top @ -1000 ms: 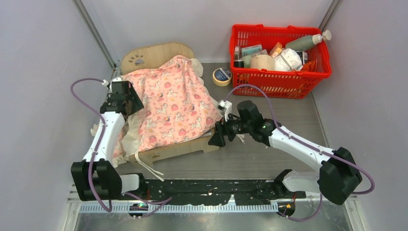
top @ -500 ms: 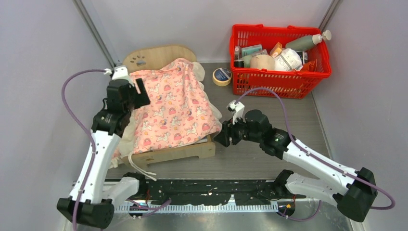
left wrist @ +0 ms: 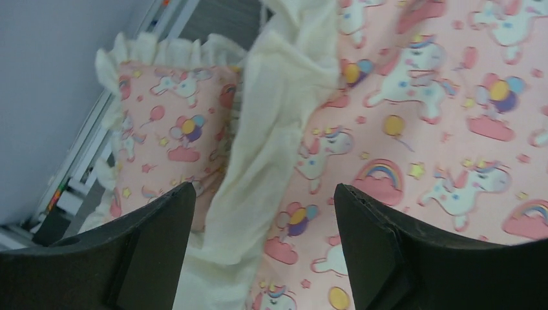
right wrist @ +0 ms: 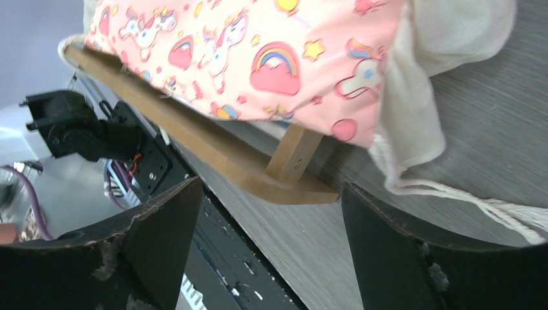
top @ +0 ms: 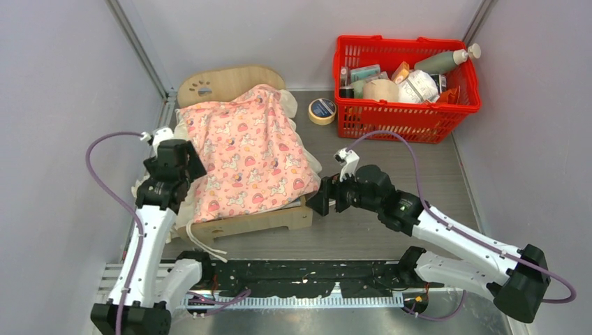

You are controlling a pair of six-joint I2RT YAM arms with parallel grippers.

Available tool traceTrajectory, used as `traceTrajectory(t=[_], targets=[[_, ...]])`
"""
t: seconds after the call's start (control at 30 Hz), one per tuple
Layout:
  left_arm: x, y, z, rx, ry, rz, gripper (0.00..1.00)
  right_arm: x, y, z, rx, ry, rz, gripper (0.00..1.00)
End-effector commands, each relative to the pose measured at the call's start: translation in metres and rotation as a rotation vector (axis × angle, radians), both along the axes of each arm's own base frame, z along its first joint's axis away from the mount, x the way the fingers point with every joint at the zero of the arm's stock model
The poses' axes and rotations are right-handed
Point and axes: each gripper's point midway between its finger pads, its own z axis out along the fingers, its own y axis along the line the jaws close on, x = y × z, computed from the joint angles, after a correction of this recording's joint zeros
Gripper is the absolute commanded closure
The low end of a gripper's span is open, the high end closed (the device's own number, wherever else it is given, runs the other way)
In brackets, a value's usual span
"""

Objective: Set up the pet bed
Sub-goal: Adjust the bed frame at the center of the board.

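Observation:
The pet bed is a light plywood frame with an arched paw-print headboard (top: 227, 82) and a footboard (top: 258, 222), (right wrist: 220, 158). Its mattress is hidden under the pink unicorn blanket (top: 244, 157) that is draped over it. My left gripper (top: 187, 159), (left wrist: 263, 194) hovers open over the bed's left edge. Below it lie the blanket's cream frill (left wrist: 271, 129) and the small pink frilled pillow (left wrist: 171, 129); its fingers hold nothing. My right gripper (top: 317, 202), (right wrist: 271, 188) is open just off the footboard's right corner, above the table, and holds nothing.
A red basket (top: 408, 117) full of bottles and boxes stands at the back right, with a roll of tape (top: 322, 111) beside it. A cream cord (top: 209, 241) trails off the bed's near-left corner. Grey walls close in on the left and right.
My left gripper has pulled back from the headboard end toward the near left, with its jaws standing wider. The blanket lies flatter over the bed. The right gripper stays by the foot corner.

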Motion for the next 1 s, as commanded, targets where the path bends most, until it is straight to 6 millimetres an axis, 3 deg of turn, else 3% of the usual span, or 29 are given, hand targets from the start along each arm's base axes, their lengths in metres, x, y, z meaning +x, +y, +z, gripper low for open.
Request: traceTrajectory(t=[0.0, 0.03, 0.07, 0.1, 0.17, 0.3, 0.47, 0.53, 0.57, 0.6, 0.63, 0.67, 0.73, 0.87, 0.97], targets=[[-0.011, 0.038, -0.013, -0.094, -0.055, 0.205, 0.17, 0.001, 0.012, 0.037, 0.075, -0.182, 0.006, 0.12], [-0.013, 0.045, -0.015, -0.109, -0.053, 0.237, 0.16, -0.001, 0.017, 0.045, 0.064, -0.237, 0.028, 0.04], [-0.016, 0.052, -0.014, -0.114, -0.050, 0.277, 0.16, 0.013, 0.011, 0.044, -0.005, -0.308, -0.030, 0.02], [-0.020, 0.058, -0.015, -0.118, -0.046, 0.320, 0.16, 0.013, 0.014, 0.051, -0.020, -0.343, -0.027, 0.01], [-0.031, 0.066, -0.022, -0.153, -0.024, 0.447, 0.17, 0.014, 0.024, 0.046, -0.085, -0.388, -0.005, 0.01], [-0.047, 0.057, -0.058, -0.257, 0.047, 0.537, 0.18, -0.002, 0.037, 0.036, -0.157, -0.413, 0.064, 0.01], [-0.036, 0.017, -0.093, -0.439, 0.059, 0.381, 0.23, -0.012, 0.032, 0.040, -0.130, -0.344, 0.037, 0.03], [-0.031, -0.002, -0.100, -0.518, 0.043, 0.309, 0.24, -0.015, 0.028, 0.043, -0.162, -0.356, 0.060, 0.03], [-0.032, -0.009, -0.105, -0.546, 0.039, 0.288, 0.24, -0.011, 0.017, 0.036, -0.243, -0.366, 0.043, 0.03], [-0.033, -0.016, -0.107, -0.575, 0.034, 0.267, 0.24, -0.007, 0.013, 0.048, -0.259, -0.385, 0.027, 0.01], [-0.032, -0.023, -0.106, -0.601, 0.016, 0.235, 0.24, -0.004, 0.004, 0.045, -0.330, -0.396, 0.023, 0.01], [-0.033, -0.031, -0.106, -0.629, 0.005, 0.212, 0.25, -0.002, 0.003, 0.057, -0.331, -0.413, 0.019, 0.01], [-0.035, -0.049, -0.103, -0.707, -0.028, 0.168, 0.25, -0.002, 0.000, 0.061, -0.353, -0.425, 0.027, 0.01], [-0.039, -0.075, -0.100, -0.810, -0.085, 0.126, 0.27, -0.012, 0.011, 0.042, -0.290, -0.405, 0.079, 0.01], [-0.038, -0.102, -0.101, -0.896, -0.107, 0.078, 0.27, -0.013, 0.008, 0.024, -0.314, -0.390, 0.081, 0.02]])
